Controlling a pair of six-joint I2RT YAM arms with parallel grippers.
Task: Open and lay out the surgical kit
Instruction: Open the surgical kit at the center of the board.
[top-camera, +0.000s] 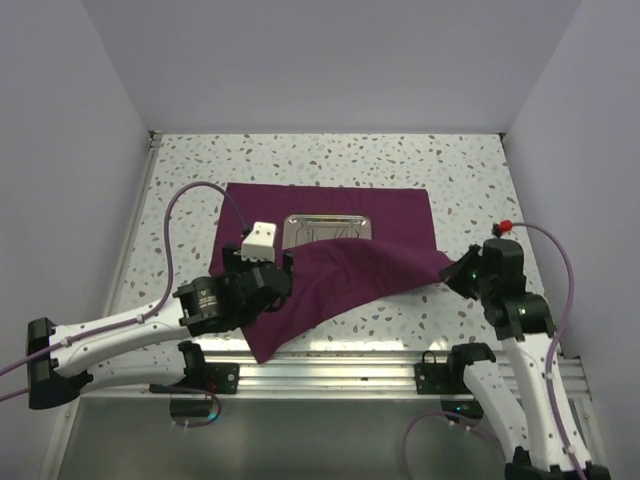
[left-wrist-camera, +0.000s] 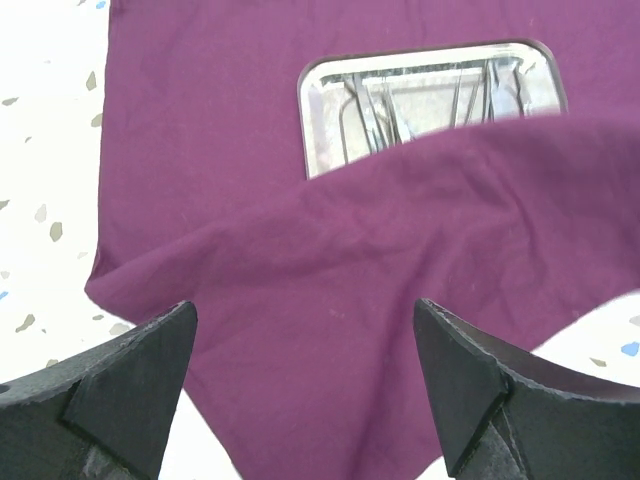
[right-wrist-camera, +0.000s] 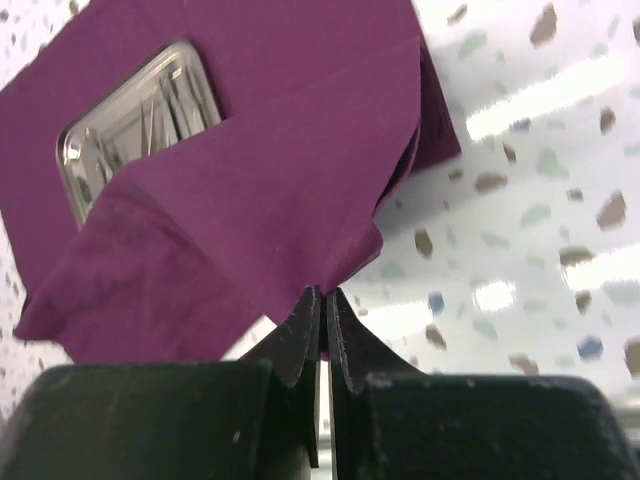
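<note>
The dark purple cloth wrap (top-camera: 330, 255) lies partly unfolded on the speckled table. A shiny steel tray (top-camera: 328, 229) sits on it, its near half under a raised flap. Thin steel instruments (left-wrist-camera: 420, 100) lie in the tray; I cannot tell them apart. My right gripper (top-camera: 462, 272) is shut on the flap's corner (right-wrist-camera: 340, 275) and holds it up at the cloth's right side. My left gripper (top-camera: 272, 262) is open and empty, hovering over the near left part of the cloth (left-wrist-camera: 300, 330). The tray also shows in the right wrist view (right-wrist-camera: 135, 125).
The speckled tabletop (top-camera: 460, 180) is bounded by grey walls at the left, back and right. A metal rail (top-camera: 330, 365) with the arm bases runs along the near edge. A white block (top-camera: 260, 237) sits on the left wrist.
</note>
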